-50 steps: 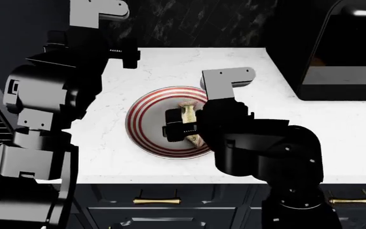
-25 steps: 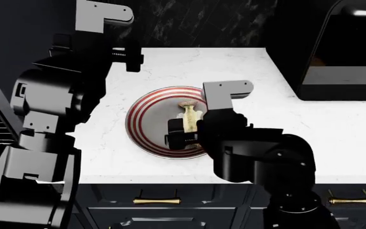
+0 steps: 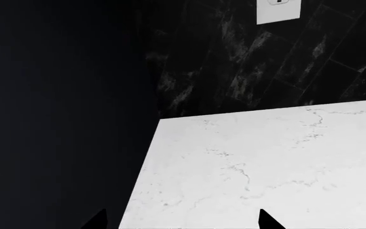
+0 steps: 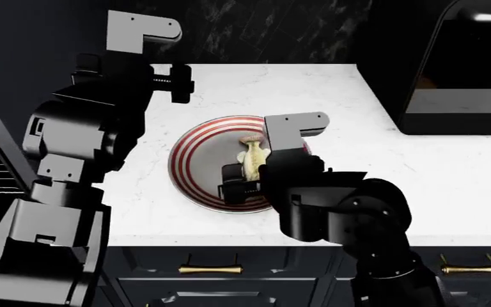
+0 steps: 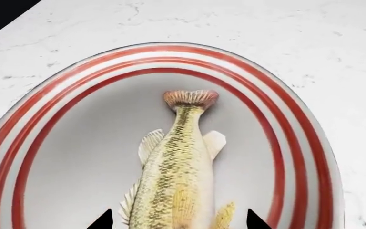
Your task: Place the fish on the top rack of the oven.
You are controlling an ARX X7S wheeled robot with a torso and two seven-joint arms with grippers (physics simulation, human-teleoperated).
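The fish (image 5: 173, 176), a small whole one with a yellowish-olive scaled body, pale belly and pinkish-brown tail, lies in the grey centre of a round plate with red and white rings (image 4: 196, 153). The plate sits on a white marble-veined countertop (image 4: 450, 173).

In the right wrist view, the head end of the fish is cut off by the frame edge. Only two dark fingertips (image 5: 100, 220) of the right gripper (image 5: 177, 220) show, spread apart on either side of the fish's body; whether they touch it cannot be told. In the head view, the black right arm covers much of the fish and part of the plate, leaving the tail and mid-body visible.

The left gripper (image 3: 181, 220) hangs over a bare corner of the countertop, near a black tiled wall with a white outlet plate (image 3: 278, 10). Its two tips are spread and hold nothing.

A black appliance with a glossy front (image 4: 463, 70) stands on the countertop at the far right, partly cut off. Brass drawer handles (image 4: 210, 270) show below the counter edge.
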